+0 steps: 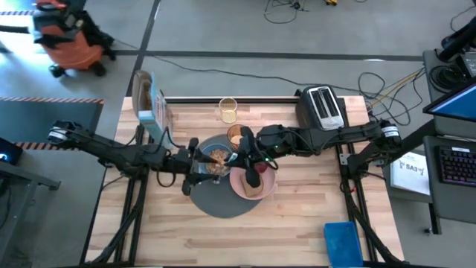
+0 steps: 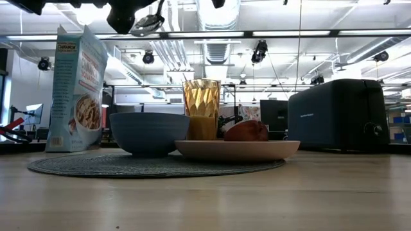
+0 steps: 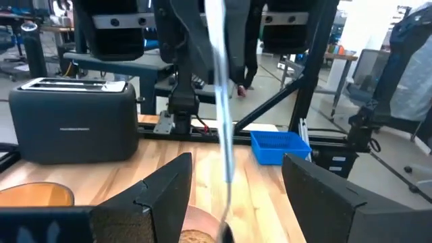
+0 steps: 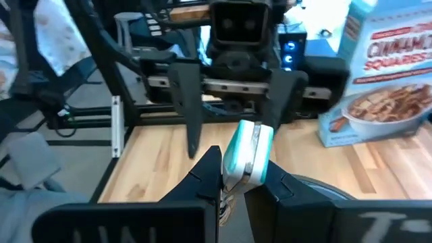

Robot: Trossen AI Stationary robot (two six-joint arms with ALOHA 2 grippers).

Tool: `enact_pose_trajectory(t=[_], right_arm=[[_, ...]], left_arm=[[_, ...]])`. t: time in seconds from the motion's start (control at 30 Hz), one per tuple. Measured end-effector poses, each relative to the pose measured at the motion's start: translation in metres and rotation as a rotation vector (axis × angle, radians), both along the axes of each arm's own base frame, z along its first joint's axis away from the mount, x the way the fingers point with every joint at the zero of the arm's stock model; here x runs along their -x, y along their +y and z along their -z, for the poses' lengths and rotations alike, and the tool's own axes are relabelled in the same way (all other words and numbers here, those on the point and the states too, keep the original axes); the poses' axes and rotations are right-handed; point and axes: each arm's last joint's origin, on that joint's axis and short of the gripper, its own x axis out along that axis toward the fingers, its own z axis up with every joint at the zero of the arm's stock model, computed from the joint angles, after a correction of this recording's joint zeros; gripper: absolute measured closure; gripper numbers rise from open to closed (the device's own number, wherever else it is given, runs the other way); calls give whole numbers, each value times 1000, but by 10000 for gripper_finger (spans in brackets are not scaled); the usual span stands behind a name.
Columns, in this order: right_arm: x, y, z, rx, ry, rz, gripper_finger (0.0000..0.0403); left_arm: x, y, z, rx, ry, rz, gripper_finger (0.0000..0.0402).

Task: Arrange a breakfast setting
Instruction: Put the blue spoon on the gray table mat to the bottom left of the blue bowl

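high view: both arms meet over the middle of the table (image 1: 297, 216). left gripper (image 1: 195, 165) sits at the left rim of the blue bowl (image 1: 217, 158), fingers spread wide with the spoon's handle between them, not gripped. right gripper (image 1: 247, 160) is at the bowl's right rim, pinched tight on the light-blue spoon (image 1: 236, 158). bowl rests on the dark-grey mat (image 1: 223, 197); pink plate (image 1: 256, 186) overlaps the mat's right edge, toast slice (image 1: 254, 190) on it. amber tumbler (image 1: 235, 136) stands just behind the bowl, clear glass (image 1: 227, 109) farther back, cereal box (image 1: 149, 104) at back left, black toaster (image 1: 322, 108) at back right. low view: bowl on the mat, plate touching its right side with a small red food piece (image 2: 246, 131) on it, tumbler behind them; cereal box left, toaster right; arms only dark shapes overhead. left wrist view: own two fingers (image 3: 162, 196) well apart, the spoon's handle upright between them but untouched. right wrist view: fingers (image 4: 206, 179) clamped on the spoon's pale blue end, the left gripper facing it with fingers apart.
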Motion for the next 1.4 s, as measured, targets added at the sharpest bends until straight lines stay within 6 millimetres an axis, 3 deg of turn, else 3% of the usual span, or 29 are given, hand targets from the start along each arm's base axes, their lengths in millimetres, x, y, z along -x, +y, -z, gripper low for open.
enact_pose_trajectory(t=[0.37, 0.53, 1.13, 1.4], right_arm=[[-5, 5, 3, 42, -20, -21, 374], [-6, 8, 5, 77, -23, -42, 374], [-6, 11, 3, 128, -55, -68, 374], [-6, 14, 3, 108, -51, -65, 374]], left_arm=[[-22, -5, -7, -34, 51, -14, 188], [-22, -4, -10, -56, 45, -32, 196], [-28, -6, -11, -60, 47, -32, 309], [-26, -6, -12, -52, 41, 1, 390]])
